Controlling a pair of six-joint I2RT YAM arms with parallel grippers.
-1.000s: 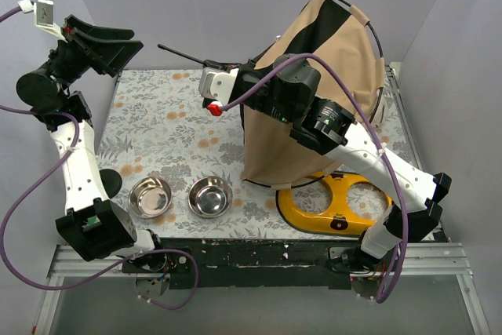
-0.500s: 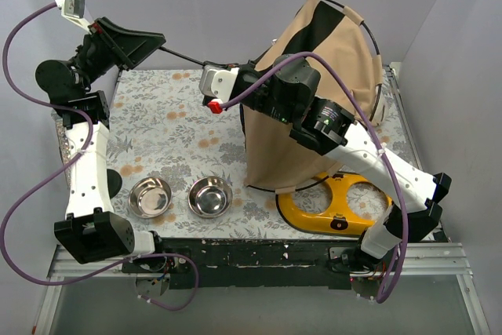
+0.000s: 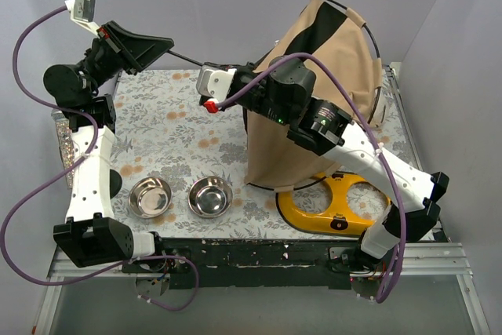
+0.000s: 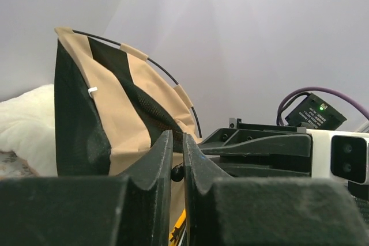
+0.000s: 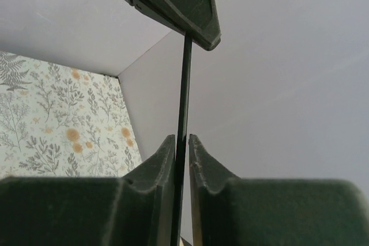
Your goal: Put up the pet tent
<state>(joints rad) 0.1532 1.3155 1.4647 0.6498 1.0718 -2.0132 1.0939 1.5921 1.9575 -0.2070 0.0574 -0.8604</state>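
The pet tent (image 3: 345, 45), tan fabric with black panels, stands tilted at the back right of the table and also fills the left of the left wrist view (image 4: 124, 113). One thin black rod (image 3: 187, 60) sticks out of it to the left, in the air. My left gripper (image 3: 161, 46) is shut on the rod's ball tip (image 4: 177, 172). My right gripper (image 3: 210, 66) sits further along the same rod (image 5: 184, 84). Its jaws (image 5: 182, 139) stand slightly open around the rod, with a thin gap on one side. My right arm crosses in front of the tent.
Two steel bowls (image 3: 150, 196) (image 3: 210, 196) sit near the front edge of the floral table (image 3: 165, 123). A yellow two-hole bowl stand (image 3: 329, 209) lies under the tent's front. A white fluffy cushion (image 4: 23, 125) lies behind the tent. Walls stand close at the back and left.
My left gripper swung right to the rod's tip and closed on it. My right gripper, shut on the rod before, has eased open a little.
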